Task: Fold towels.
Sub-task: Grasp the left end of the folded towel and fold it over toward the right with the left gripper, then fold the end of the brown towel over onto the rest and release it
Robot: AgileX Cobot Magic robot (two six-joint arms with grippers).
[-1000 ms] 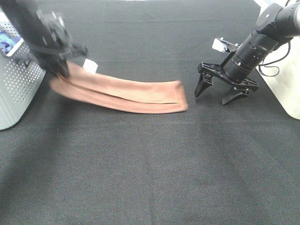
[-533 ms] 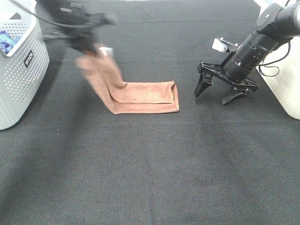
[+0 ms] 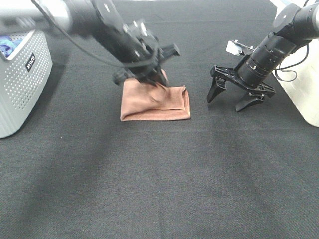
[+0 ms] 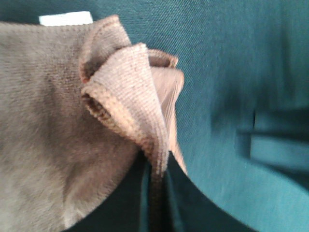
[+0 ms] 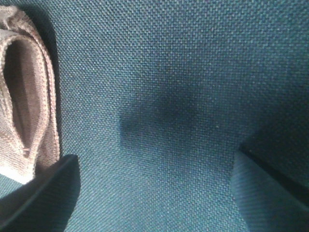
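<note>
Left gripper (image 3: 149, 74) has a bunched hem of your terracotta towel (image 3: 155, 105) pinched between closed jaws. It sits over the far edge of the folded cloth, which lies on the black table mat (image 3: 159, 189). Right gripper (image 3: 224, 105) stands spread wide and empty, just beside the towel's nearest fold. Expect light, limp fabric that probably won't hold a crease. Take it by the stitched corners, catching all layers together.
</note>
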